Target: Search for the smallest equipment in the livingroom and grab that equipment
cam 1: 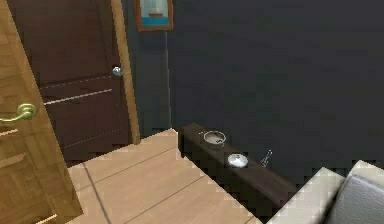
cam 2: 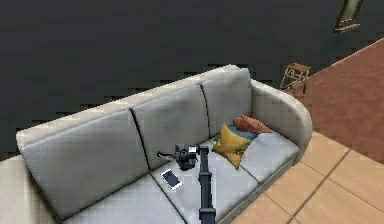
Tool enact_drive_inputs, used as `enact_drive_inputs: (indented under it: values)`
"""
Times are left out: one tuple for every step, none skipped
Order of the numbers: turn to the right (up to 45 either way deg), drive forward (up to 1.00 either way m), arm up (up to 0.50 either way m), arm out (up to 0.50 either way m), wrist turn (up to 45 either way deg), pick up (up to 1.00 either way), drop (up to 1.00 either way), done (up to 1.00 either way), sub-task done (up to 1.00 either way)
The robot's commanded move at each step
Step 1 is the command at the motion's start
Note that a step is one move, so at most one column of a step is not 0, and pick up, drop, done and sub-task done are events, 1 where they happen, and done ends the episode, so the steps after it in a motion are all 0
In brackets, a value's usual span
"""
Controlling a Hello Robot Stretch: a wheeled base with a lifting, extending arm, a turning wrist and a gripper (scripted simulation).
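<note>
Reaching out over the sofa point(cam 2: 90, 150), the arm point(cam 2: 205, 192) puts the gripper point(cam 2: 175, 156) at the middle seat, since a small flat phone point(cam 2: 172, 179) lies there just beside it, likely the target. Can't tell how wide the gripper is set, but it holds nothing. Pillows point(cam 2: 235, 143) sit bunched in the corner, so that seat is easy to reach.
</note>
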Motion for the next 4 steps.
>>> enact_drive_inputs:
  values:
    - [0.0,0.00,-0.30,0.00,0.0,0.00,0.00,0.00,0.00]
    - [0.0,0.00,0.00,0.00,0.0,1.00,0.00,0.00,0.00]
    - [0.0,0.00,0.10,0.00,0.0,0.00,0.00,0.00,0.00]
    - [0.0,0.00,0.00,0.00,0.0,0.00,0.00,1.00,0.00]
